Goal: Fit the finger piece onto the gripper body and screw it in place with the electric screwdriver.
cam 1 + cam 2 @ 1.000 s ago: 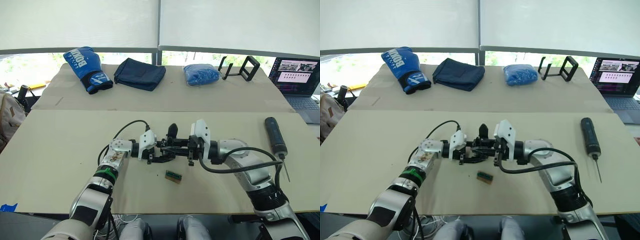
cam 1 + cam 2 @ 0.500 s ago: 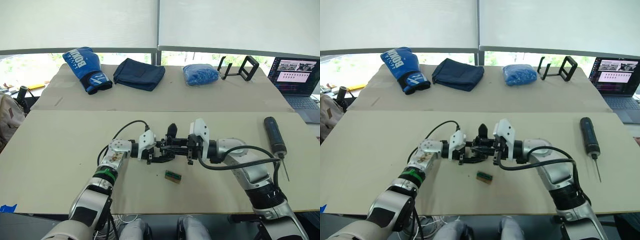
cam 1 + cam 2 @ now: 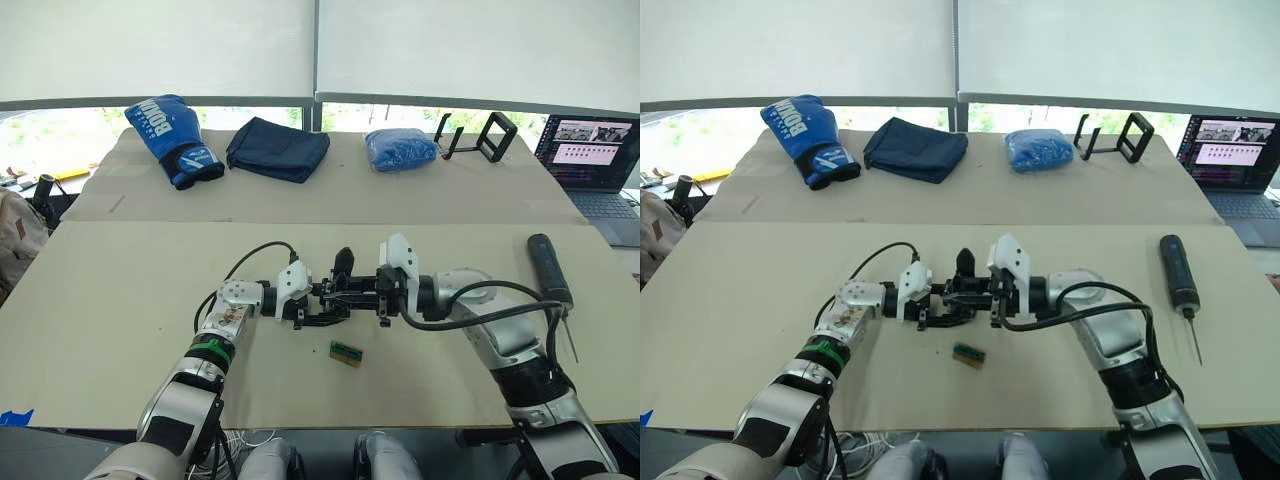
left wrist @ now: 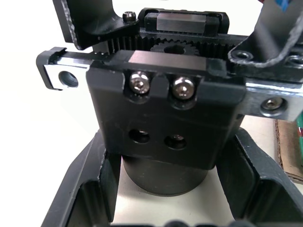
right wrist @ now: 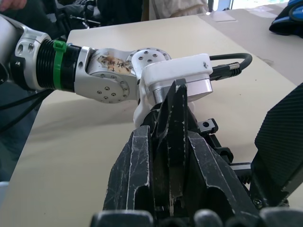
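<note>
The gripper body (image 3: 336,292), a small black assembly with an upright pointed finger, is held just above the middle of the table. My left gripper (image 3: 308,300) is shut on its rounded base (image 4: 165,175), one finger (image 4: 80,189) on each side. From the right, my right gripper (image 3: 366,291) meets the body. It is shut on the finger piece (image 5: 173,137), a flat black piece pinched between its fingers (image 5: 135,175). The electric screwdriver (image 3: 550,268) lies on the table at the far right, bit toward the front edge, apart from both grippers.
A small green-and-brown block (image 3: 346,352) lies just in front of the grippers. Along the back sit a blue boxing glove (image 3: 172,138), a dark pouch (image 3: 278,147), a blue bundle (image 3: 402,148), and a black frame stand (image 3: 480,135). A laptop (image 3: 595,165) is at the far right.
My right arm's elbow has shifted slightly. Both grippers and the gripper body stay joined at the same spot.
</note>
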Action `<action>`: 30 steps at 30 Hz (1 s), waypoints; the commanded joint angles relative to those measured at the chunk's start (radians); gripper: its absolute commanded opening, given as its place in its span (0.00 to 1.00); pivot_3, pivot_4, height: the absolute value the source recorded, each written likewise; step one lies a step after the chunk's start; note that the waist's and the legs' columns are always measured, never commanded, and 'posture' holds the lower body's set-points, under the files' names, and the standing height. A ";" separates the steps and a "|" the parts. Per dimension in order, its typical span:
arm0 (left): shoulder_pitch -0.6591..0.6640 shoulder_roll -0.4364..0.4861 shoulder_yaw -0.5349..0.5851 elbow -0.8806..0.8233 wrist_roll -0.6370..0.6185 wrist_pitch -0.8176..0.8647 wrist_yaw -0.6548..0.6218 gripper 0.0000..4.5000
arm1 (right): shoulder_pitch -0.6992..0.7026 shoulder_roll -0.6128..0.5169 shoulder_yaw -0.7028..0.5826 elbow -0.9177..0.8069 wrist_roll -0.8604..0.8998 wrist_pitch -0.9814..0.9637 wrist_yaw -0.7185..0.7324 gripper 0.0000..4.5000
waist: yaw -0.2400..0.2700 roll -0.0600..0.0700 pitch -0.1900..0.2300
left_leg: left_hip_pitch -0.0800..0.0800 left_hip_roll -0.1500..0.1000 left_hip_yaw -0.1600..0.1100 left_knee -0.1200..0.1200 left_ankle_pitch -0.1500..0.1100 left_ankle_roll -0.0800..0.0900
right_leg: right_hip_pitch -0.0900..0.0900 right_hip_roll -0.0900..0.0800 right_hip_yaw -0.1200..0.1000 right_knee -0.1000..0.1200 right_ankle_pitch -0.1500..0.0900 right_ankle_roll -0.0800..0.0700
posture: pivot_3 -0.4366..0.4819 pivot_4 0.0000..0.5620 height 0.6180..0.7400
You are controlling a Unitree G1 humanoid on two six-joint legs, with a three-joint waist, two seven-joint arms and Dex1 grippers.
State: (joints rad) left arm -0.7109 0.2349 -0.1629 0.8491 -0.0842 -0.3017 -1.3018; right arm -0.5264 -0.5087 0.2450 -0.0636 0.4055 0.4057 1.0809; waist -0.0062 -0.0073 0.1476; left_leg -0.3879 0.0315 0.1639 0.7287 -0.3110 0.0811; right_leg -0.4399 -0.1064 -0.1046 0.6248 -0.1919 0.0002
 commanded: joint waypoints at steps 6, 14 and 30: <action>0.027 0.003 -0.026 -0.006 0.014 0.016 -0.018 0.52 | -0.004 -0.017 0.039 0.130 -0.085 0.029 -0.013 0.09 | -0.003 0.000 -0.003 | 0.001 0.000 0.000 0.000 0.000 0.000 | 0.001 -0.001 0.000 0.000 0.000 0.000 | 0.48 0.27 1.00; 0.031 0.007 -0.025 -0.014 0.012 0.021 -0.013 0.52 | -0.011 -0.014 0.034 0.112 -0.059 0.034 -0.001 0.09 | -0.006 0.000 -0.004 | 0.002 0.001 0.000 0.000 0.000 0.000 | 0.001 -0.006 0.000 0.000 0.000 0.000 | 0.48 0.27 1.00; 0.026 0.008 -0.022 -0.008 0.012 0.021 -0.008 0.52 | -0.032 0.007 0.015 0.103 -0.051 -0.027 0.010 0.09 | -0.006 0.000 -0.004 | 0.002 0.001 -0.001 -0.001 0.000 0.000 | 0.001 -0.007 0.000 0.000 0.000 0.000 | 0.48 0.27 1.00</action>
State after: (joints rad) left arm -0.7013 0.2419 -0.1621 0.8376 -0.0849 -0.2850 -1.2911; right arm -0.5715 -0.4985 0.2591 -0.0049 0.3996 0.3871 1.1023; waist -0.0126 -0.0076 0.1438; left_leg -0.3858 0.0323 0.1632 0.7281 -0.3113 0.0807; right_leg -0.4390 -0.1130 -0.1043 0.6252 -0.1921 -0.0001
